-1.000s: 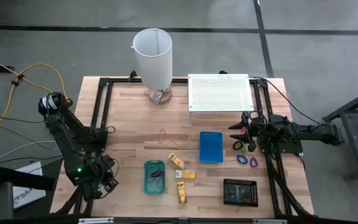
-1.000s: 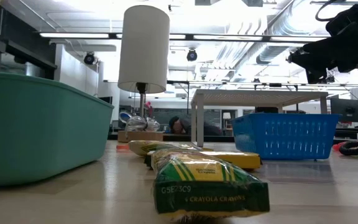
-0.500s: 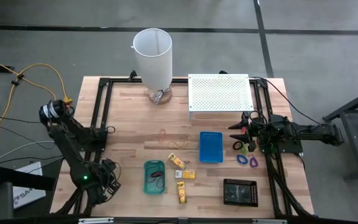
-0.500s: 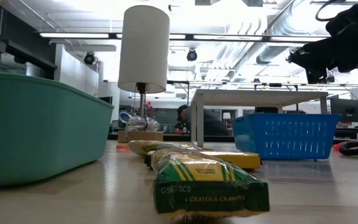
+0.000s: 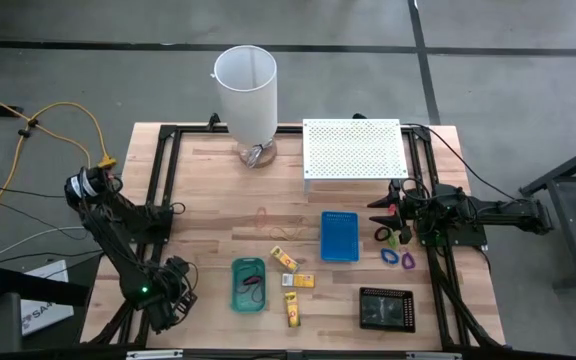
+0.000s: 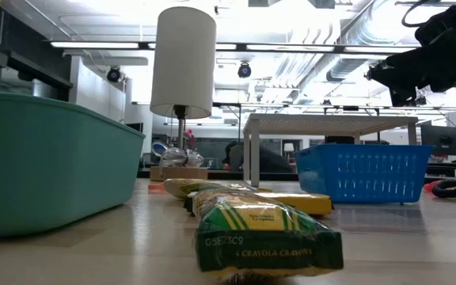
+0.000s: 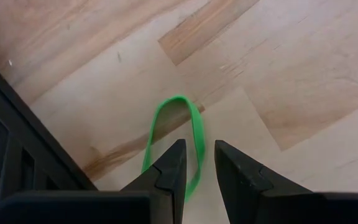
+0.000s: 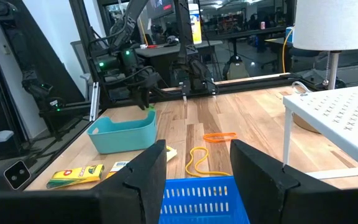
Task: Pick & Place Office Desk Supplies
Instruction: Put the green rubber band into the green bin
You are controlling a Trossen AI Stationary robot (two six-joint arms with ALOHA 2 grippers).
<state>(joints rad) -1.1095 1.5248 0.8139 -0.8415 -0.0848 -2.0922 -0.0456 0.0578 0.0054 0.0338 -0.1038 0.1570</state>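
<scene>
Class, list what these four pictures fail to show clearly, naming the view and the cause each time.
- Green rubber band, left wrist view: its near end runs behind the left tool; held or just lying there, unclear.
- Green tray, high view: dark contents too small to identify.
- Black tray, high view: contents too small.
- Low view: green tray's wall hides the table's left part.

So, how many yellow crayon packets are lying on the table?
3 yellow crayon packets, all between the green tray and the blue tray: one farthest back, one in the middle, one nearest the front edge. More may hide inside trays.
</scene>
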